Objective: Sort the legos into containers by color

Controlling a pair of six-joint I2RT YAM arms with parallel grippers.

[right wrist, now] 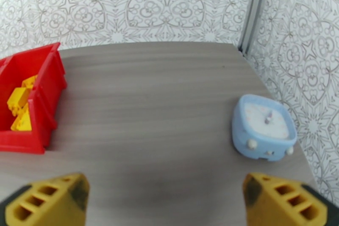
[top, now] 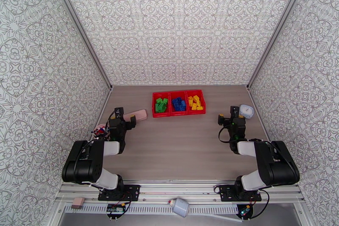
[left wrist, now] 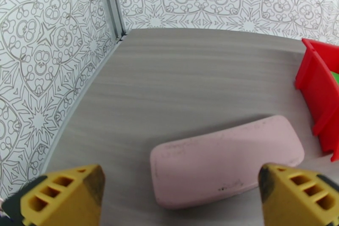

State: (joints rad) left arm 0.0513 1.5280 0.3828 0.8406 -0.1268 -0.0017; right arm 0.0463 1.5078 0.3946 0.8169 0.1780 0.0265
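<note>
When viewed from above: left gripper [top: 128, 121] near the left wall, spread wide, empty, tips just beside a pink case [top: 136, 115]. Right gripper [top: 232, 113] near the right wall, likewise wide and empty, next to a small clock. At the far centre of the table [top: 178, 150], containers [top: 178, 115] in one red row of three, legos [top: 179, 104] sorted inside: green left, blue middle, yellow right.

From the left wrist: yellow fingers [left wrist: 63, 193] wide apart, gripping nothing, pink case [left wrist: 229, 159] lying just beyond. Containers [left wrist: 318, 91] at right, a sliver of green within.

From the right wrist: fingers [right wrist: 292, 199] equally wide, nothing held. Yellow legos [right wrist: 19, 104] in the containers [right wrist: 46, 87] at left, small clock at right.
</note>
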